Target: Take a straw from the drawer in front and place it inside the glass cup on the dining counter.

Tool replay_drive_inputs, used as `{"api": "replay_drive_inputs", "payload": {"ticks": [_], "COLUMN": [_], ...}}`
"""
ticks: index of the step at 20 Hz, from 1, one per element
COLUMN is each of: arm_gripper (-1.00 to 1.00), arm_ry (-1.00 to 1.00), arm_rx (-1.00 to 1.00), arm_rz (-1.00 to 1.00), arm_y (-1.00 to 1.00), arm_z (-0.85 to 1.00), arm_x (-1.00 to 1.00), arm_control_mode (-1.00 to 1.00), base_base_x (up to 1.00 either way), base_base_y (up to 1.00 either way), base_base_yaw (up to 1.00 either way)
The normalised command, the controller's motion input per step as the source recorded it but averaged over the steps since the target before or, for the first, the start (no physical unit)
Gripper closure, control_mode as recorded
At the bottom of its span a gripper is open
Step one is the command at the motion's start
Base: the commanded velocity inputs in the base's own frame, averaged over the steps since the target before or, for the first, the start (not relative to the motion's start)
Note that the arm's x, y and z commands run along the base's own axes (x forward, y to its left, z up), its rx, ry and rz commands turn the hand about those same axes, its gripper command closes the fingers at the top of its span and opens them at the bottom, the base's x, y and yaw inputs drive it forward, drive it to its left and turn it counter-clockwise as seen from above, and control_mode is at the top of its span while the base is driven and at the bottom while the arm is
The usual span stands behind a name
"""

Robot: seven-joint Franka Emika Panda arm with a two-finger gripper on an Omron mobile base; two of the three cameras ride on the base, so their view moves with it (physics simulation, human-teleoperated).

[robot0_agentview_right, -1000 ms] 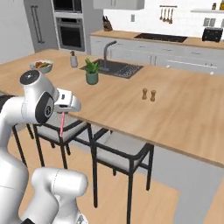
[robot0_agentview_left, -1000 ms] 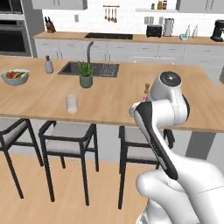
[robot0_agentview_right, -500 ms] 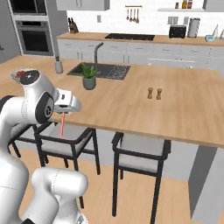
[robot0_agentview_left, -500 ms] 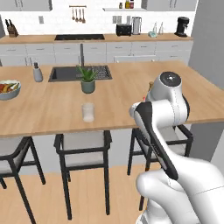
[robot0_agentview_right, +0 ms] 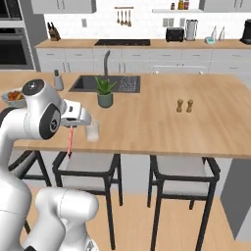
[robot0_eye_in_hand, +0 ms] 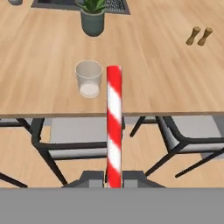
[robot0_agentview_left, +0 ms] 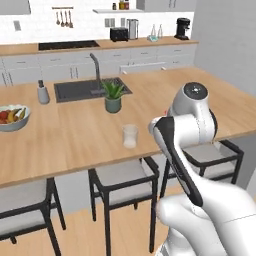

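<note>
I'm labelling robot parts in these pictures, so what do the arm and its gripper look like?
The arm is glossy white with rounded, bulbous segments, a dark grey strip along one link and a dark round cap with a pale centre at a joint. No cables or markings show. The gripper ends in two small dark grey fingers with flat, blocky tips.

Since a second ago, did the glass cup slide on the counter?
No. The glass cup stands just in front of the potted plant, same as before. The whole picture shifted because the base drove, not the cup.
</note>
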Motion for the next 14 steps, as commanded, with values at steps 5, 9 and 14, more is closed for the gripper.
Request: {"api": "replay_drive_inputs", "payload": {"ticks": [5,9,14], "arm_gripper": [1.0,1.0,1.0], "arm_ry": [0.0,0.0,-0.02], "arm_rx": [0.0,0.0,0.06], "arm_rz": [0.0,0.0,0.04], "arm_y": [0.0,0.0,0.01], "arm_z": [0.0,0.0,0.11], "arm_x": [0.0,0.0,0.01], "arm_control_mode": [1.0,1.0,-1.0], "base_base_x": [0.91,0.88,0.32], "base_base_y": [0.65,0.65,0.23], "base_base_yaw": [-0.22,-0.14,0.0]}}
